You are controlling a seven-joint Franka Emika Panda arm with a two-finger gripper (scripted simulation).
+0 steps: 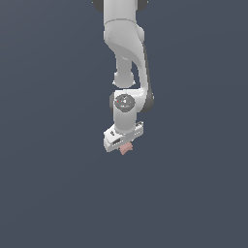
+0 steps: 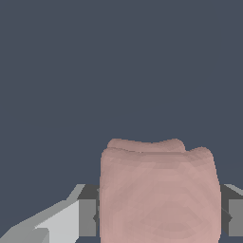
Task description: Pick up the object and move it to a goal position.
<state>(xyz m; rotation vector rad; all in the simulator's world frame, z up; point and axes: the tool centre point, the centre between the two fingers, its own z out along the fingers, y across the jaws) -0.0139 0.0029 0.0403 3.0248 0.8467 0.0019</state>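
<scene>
The arm (image 1: 127, 58) hangs down from the top edge of the exterior view, where its upper part is cut off. All round it lies a flat, dark blue-grey ground (image 1: 48, 184), wide and bare to every edge of the picture, on both the exterior view's left and right.

The white gripper (image 1: 125, 147) points downward, and the small pink block (image 1: 126, 148) pokes out just beneath its body. Only a corner of the block shows in this view; the rest is covered by the gripper. Whether the block sits on the ground or hangs above it cannot be told, since no shadow or edge of contact is visible.

In the wrist view the block (image 2: 160, 194) fills the lower middle, its underside cut off by the picture's edge. Grey and dark finger pads (image 2: 87, 216) press against one flank, and another pad touches the opposite flank, so the gripper is clamped on the block. The fingertips themselves show on either side of it. Beyond lies the same plain dark ground (image 2: 118, 61).
</scene>
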